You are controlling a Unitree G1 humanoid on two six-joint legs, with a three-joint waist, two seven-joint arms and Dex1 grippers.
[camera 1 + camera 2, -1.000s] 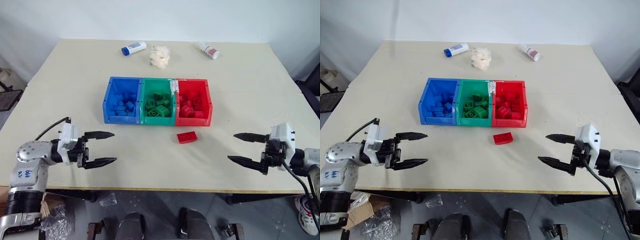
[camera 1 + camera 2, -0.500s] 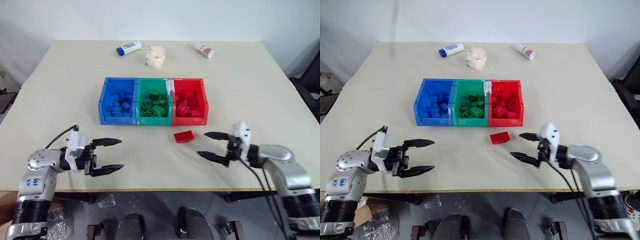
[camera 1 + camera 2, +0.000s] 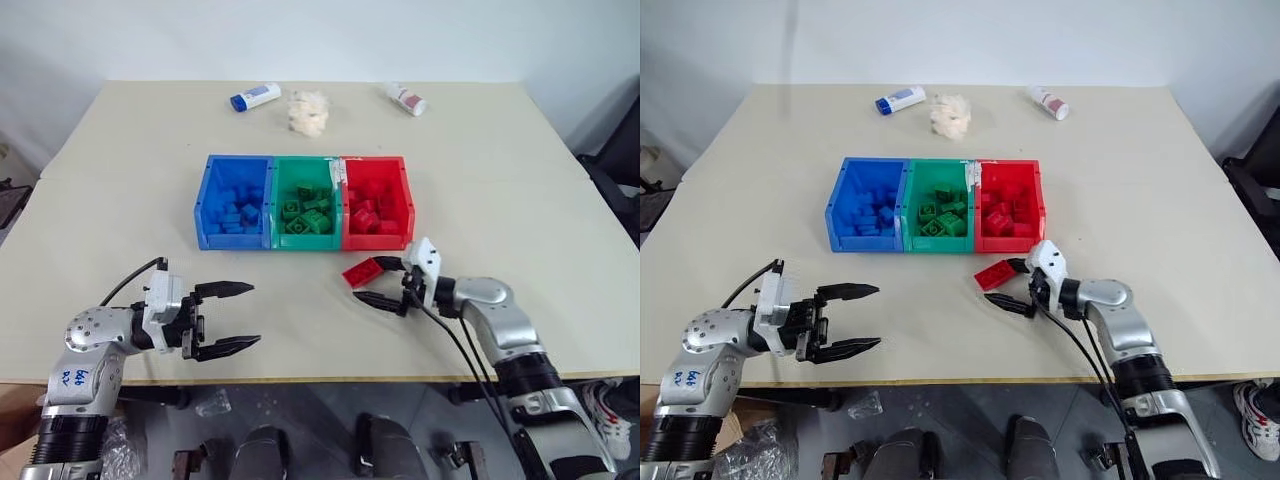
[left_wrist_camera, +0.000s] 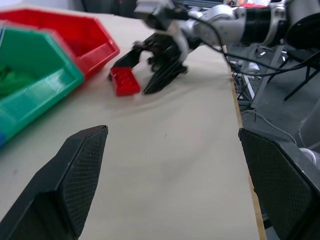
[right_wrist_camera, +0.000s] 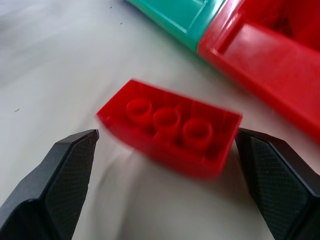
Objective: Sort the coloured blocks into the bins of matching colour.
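One red block [image 3: 362,271] lies on the table just in front of the red bin [image 3: 407,205]. My right gripper [image 3: 367,281] is open and low over the table, its fingers on either side of the block without closing on it; the right wrist view has the block [image 5: 170,127] between the two black fingers. The blue bin [image 3: 203,215], green bin [image 3: 305,238] and red bin are joined in a row, each holding several blocks of its own colour. Near the table's front left, my left gripper [image 3: 254,313] stands open and holds nothing.
At the far edge of the table lie a white tube with a blue cap [image 3: 254,96], a cream fluffy wad [image 3: 307,113] and a white tube with a red label [image 3: 406,99]. The table's front edge [image 3: 330,378] runs on the near side of both grippers.
My right gripper has swung in from the right front of the table to the red block, still open. The left gripper has moved a little to the right. The camera view has shifted slightly.
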